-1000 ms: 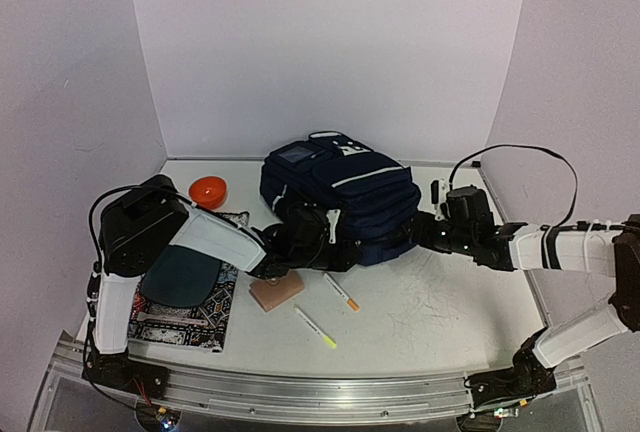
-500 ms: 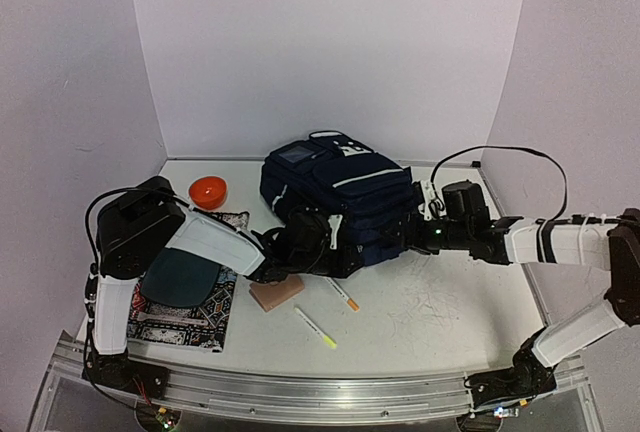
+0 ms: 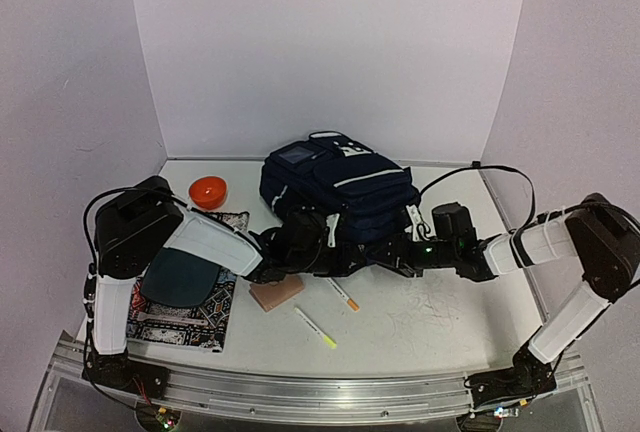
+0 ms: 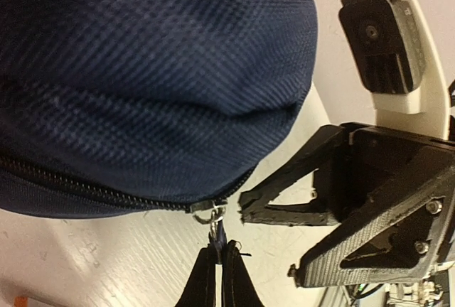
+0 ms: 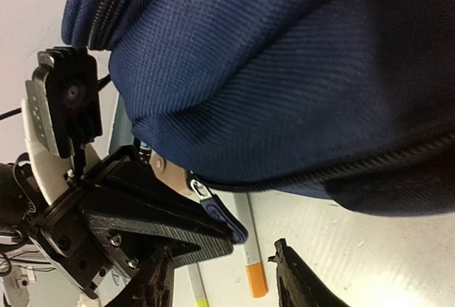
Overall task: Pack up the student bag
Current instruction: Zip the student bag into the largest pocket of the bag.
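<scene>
Bag [image 3: 340,187] interior hidden; left hand [image 4: 216,254] pinches zipper pull [image 4: 212,217].

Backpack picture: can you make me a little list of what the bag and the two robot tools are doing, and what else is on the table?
bag: student bag, navy, lying on the table
zip: looks closed along the stretch that shows
left tool: shut on the zip pull
right tool: open, close to the pull, holding nothing
nearby: orange bowl, orange-tipped pen, yellow-tipped pen, pinkish block
</scene>
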